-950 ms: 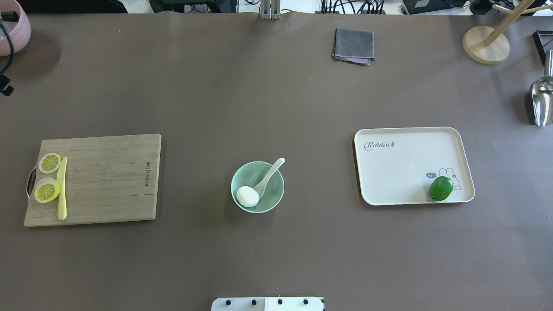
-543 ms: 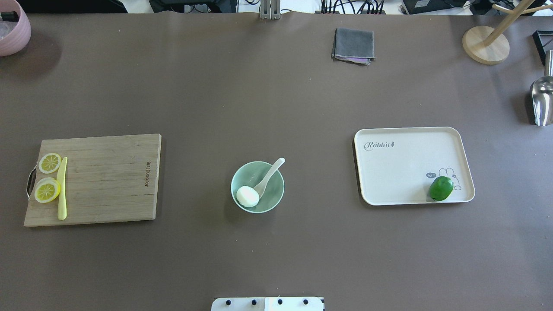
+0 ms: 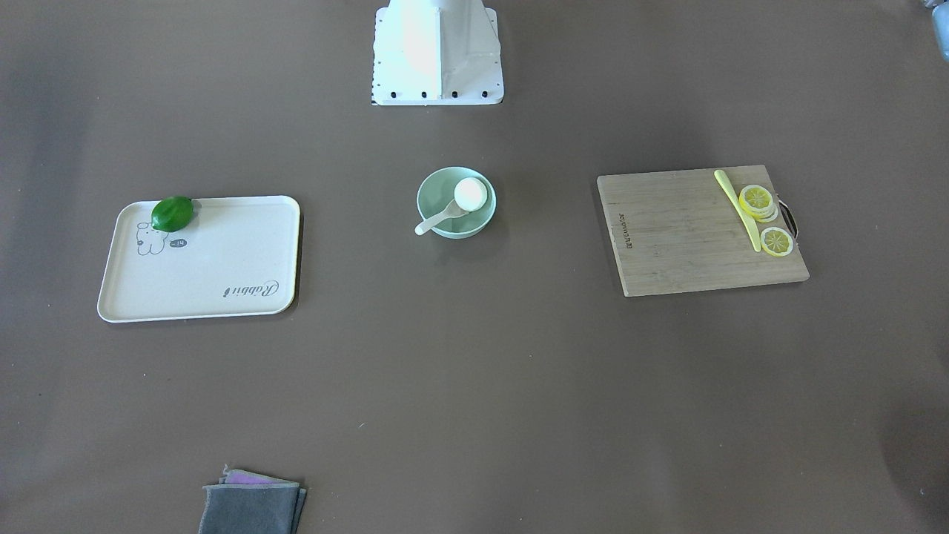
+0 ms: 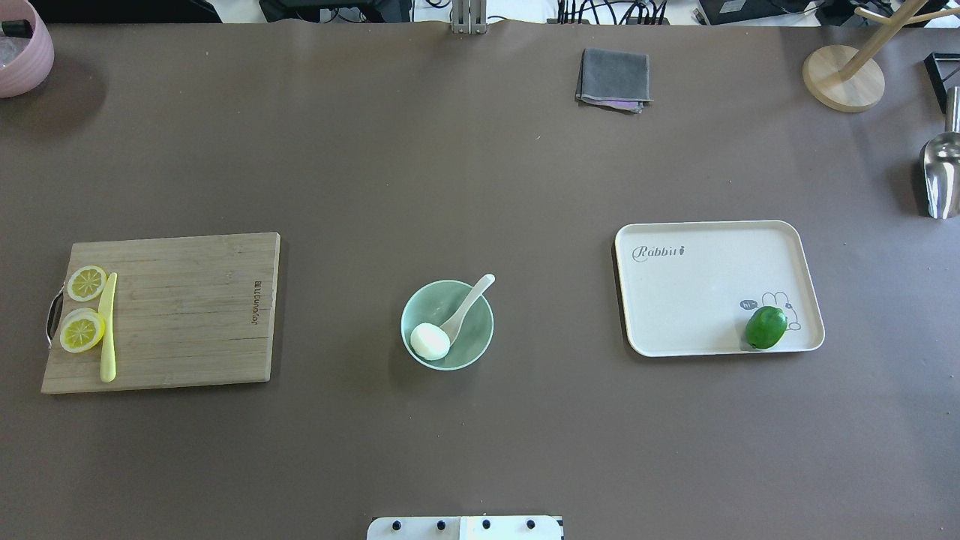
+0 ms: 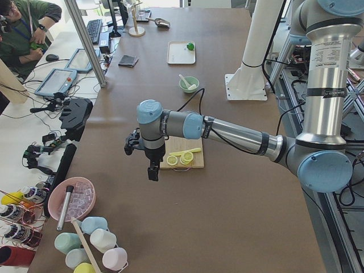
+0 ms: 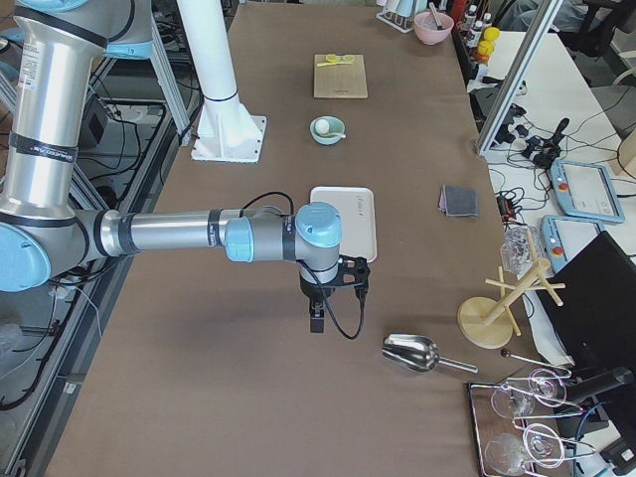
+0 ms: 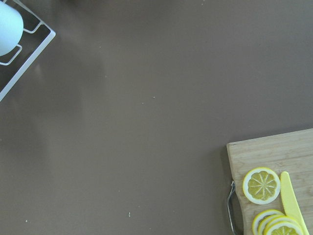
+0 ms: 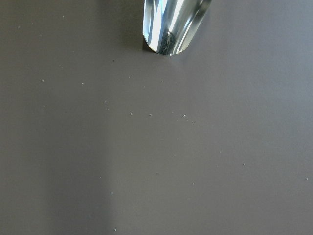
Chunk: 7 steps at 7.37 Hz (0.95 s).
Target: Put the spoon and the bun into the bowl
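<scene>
The bun (image 4: pixel 430 340), small, white and round, sits inside the mint-green bowl (image 4: pixel 433 301), just below the centre of the overhead view, against the lower-left wall. The cream spoon (image 4: pixel 466 307) lies with its scoop in the bowl, touching or just beside the bun; its handle leans over the upper-right rim. Judged from this, both things are in the bowl and the task looks done.

If you must handle them again, expect the bun to be light and soft, so pinch its round sides gently or it may dent. The spoon looks stiff, light and smooth, likely slippery; take the handle where it juts past the rim. The bowl may slide if nudged.

Far left is a wooden cutting board (image 4: pixel 187 315) with lemon slices (image 4: pixel 82 330) and a yellow knife (image 4: pixel 108 330). Right of the bowl is a cream tray (image 4: pixel 697 292) holding a lime (image 4: pixel 766 327).

The left gripper (image 5: pixel 153 172) and the right gripper (image 6: pixel 316 322) hang over bare table, well apart from the bowl. Only the side views show them, so you cannot tell how their jaws stand.
</scene>
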Tool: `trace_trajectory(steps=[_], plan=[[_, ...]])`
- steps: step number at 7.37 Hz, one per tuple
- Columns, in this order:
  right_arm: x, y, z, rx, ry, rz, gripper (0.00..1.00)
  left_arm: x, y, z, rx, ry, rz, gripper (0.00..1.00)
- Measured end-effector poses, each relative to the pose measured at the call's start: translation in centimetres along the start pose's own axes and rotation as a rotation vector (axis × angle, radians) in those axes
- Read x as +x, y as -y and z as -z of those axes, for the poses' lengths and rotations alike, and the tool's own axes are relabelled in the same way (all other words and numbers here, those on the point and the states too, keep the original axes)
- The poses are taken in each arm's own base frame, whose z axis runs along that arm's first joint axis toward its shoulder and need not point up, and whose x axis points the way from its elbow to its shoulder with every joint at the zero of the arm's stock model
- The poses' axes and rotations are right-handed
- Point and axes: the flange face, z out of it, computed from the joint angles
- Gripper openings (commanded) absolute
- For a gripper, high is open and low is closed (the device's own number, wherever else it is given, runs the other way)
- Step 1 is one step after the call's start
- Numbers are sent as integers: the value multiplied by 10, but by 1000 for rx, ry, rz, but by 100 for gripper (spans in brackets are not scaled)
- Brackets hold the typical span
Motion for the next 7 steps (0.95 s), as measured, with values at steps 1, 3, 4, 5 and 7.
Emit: trace_trajectory(steps=[1, 3, 4, 5, 7], plan=[[-1, 1, 0, 1, 1, 0, 100, -8, -5, -5, -11, 8, 13, 98], [-1, 1, 0, 1, 3, 1, 100, -28, -20, -9, -18, 5, 51, 98], [-1, 1, 0, 0, 3, 2, 100, -39, -29, -9, -18, 3, 46, 98], [-1, 1, 0, 0, 3, 1, 100, -52, -38, -7, -15, 3, 15, 98], [-1, 2, 0, 0, 4, 1, 100, -65, -41, -2, -6, 7, -38, 98]])
